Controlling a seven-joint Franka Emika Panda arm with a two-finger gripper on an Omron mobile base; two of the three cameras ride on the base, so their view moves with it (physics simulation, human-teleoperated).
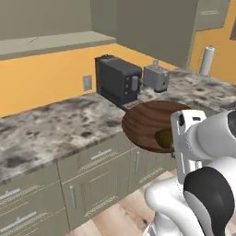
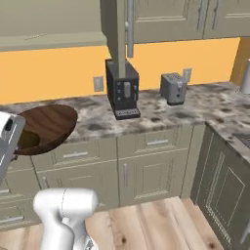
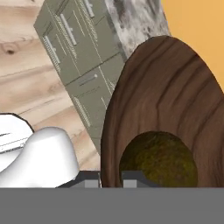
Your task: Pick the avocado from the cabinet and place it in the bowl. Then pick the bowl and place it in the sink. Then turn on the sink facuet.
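The tool [image 3: 111, 178] is clamped on the rim of the wide dark-brown wooden bowl [image 1: 150, 124], carrying it tilted in front of the marbled grey tabletop [image 1: 55, 124]; the small dull olive-brown avocado [image 3: 158, 158] sits inside near the gripped edge.

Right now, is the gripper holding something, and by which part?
Yes. The gripper is shut on the rim of the wooden bowl, which is lifted off the counter, with the avocado inside.

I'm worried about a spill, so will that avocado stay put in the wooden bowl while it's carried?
Probably not firmly. The avocado is rounded and loose, so it may roll. It sits low in the tilted bowl, near the claw pinching the rim, which likely cradles it.
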